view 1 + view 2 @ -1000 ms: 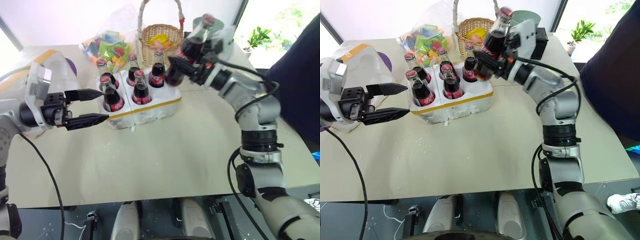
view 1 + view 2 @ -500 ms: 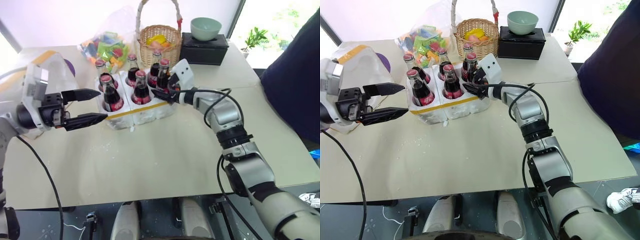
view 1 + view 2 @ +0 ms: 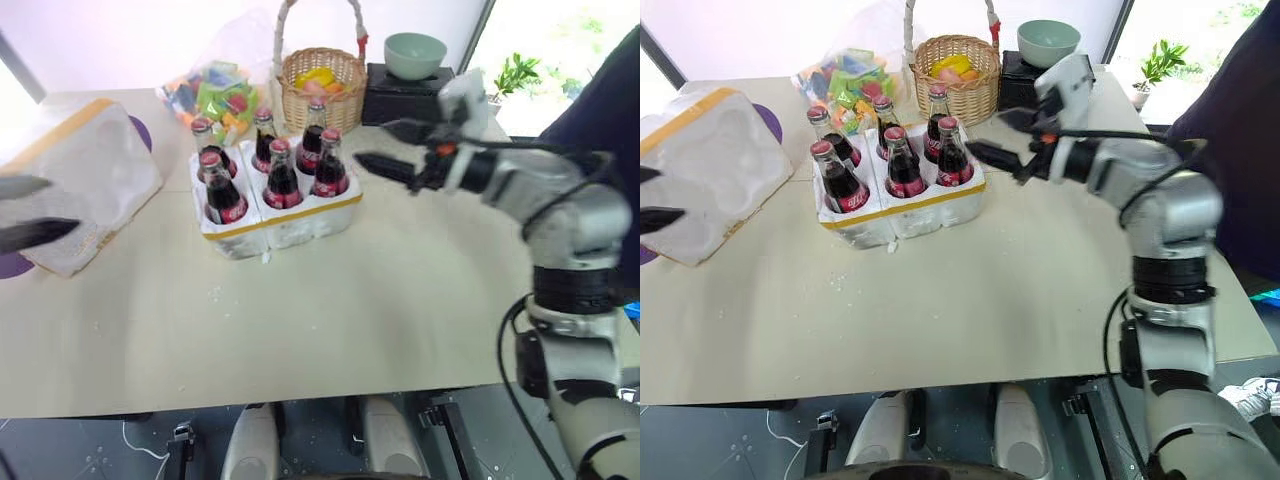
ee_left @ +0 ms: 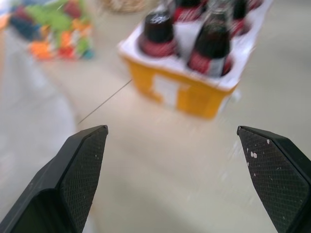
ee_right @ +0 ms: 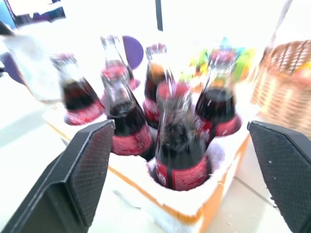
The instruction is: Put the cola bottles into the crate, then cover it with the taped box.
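Left tool (image 3: 25,210) at the bench's left edge, fingers spread wide, holding nothing, just in front of the taped box (image 3: 85,180). Right tool (image 3: 390,150) up off the bench (image 3: 350,300), also wide open and empty, pointing toward the crate (image 3: 285,222) from its right side, close to but apart from the nearest bottle.

Crate sits mid-bench, white foam with a yellow tape band along its side. All six cola bottles (image 3: 283,170) stand upright in its wells, red caps and red labels, two rows of three. Crate is uncovered.

Taped box lies on the bench to the crate's left, well apart from it, white foam with a yellow band on the upper edge, partly over a purple disc (image 3: 140,133).

Behind the crate: a clear bag of colourful pieces (image 3: 215,90), a wicker basket (image 3: 320,75) with a tall handle, then a black box (image 3: 405,85) with a pale green bowl (image 3: 415,52) on top.
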